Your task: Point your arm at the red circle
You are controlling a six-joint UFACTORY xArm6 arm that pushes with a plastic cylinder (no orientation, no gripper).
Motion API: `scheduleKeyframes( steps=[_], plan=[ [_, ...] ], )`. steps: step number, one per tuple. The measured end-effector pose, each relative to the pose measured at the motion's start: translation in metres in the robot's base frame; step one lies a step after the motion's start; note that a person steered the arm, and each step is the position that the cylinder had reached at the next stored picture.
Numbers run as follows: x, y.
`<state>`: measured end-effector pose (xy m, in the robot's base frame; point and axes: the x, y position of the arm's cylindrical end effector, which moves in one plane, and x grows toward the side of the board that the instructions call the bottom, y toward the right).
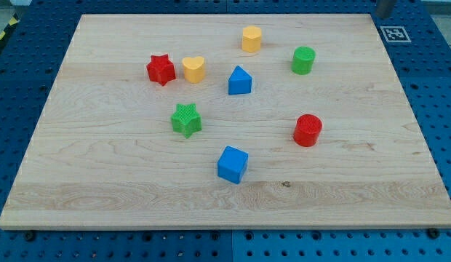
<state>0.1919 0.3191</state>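
The red circle [308, 130], a short red cylinder, stands on the wooden board [102, 182] at the view's right, a little below the middle. A grey stub [385, 6] pokes in at the view's top edge, far right, well above the red circle and off the board's top right corner. I cannot tell whether it is part of my rod.
A blue cube [233, 164], green star [186, 119], red star [161, 69], yellow heart [194, 69], blue triangular block [240, 81], yellow block [252, 38] and green cylinder [303, 60] stand on the board. A marker tag [395, 33] lies beyond the top right corner.
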Motion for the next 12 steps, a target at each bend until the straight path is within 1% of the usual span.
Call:
scheduleKeyframes(
  steps=[1,2,5,7,9,11,12],
  plan=[
    [0.0,0.0],
    [0.003,0.026],
    [0.014,0.026],
    [0.077,0.026],
    [0.088,0.026],
    [0.099,0.003],
    [0.1,0.003]
  ],
)
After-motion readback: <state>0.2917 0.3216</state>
